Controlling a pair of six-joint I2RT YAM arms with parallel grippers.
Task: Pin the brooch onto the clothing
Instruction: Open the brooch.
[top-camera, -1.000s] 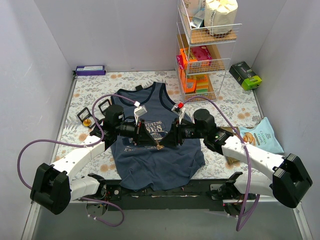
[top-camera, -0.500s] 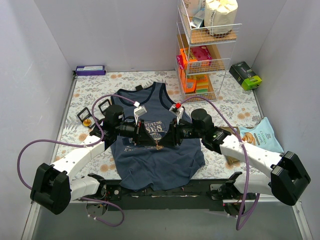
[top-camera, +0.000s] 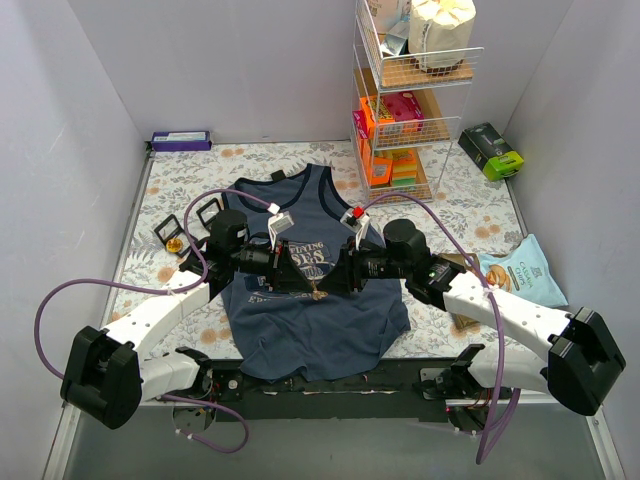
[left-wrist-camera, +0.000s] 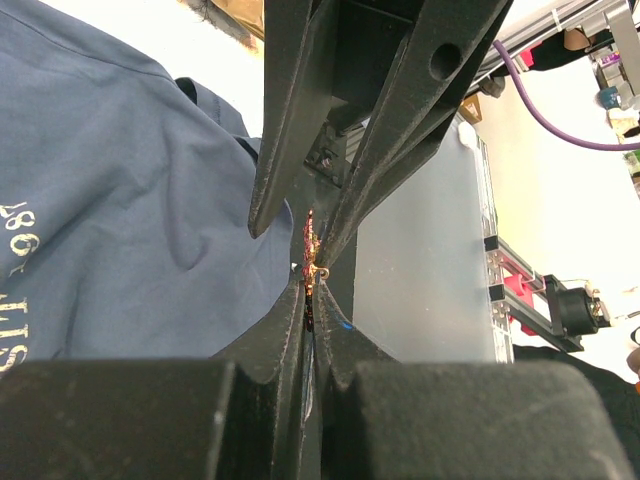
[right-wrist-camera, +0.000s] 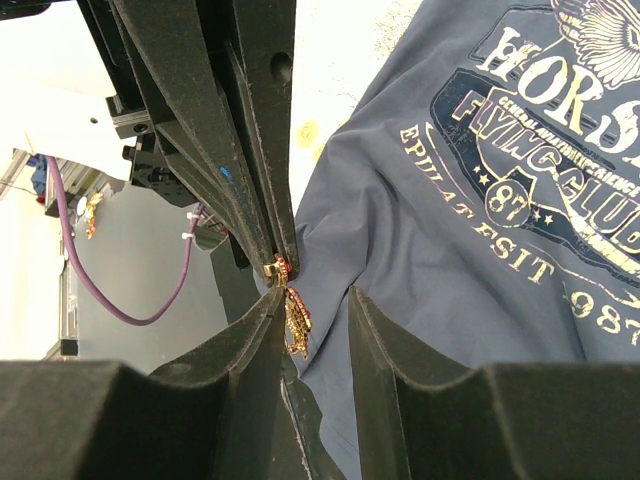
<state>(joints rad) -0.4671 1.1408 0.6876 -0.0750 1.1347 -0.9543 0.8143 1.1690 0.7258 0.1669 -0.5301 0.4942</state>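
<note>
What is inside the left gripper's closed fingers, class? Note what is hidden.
A small gold brooch, pinched by the left gripper over the navy clothing. The fingers cover its gripped end, so whether the pin or any fabric sits there cannot be seen.

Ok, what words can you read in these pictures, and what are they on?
"HORS", cut off at the frame edge: shirt print.
"FLYING CLUB": same print.
"EPULAE ESIT", roughly: curved under it.
"87": middle of the print.
Tiny line under "HORS": too small to read.
Snack bag, shelf boxes, purple box: too small to read.
</note>
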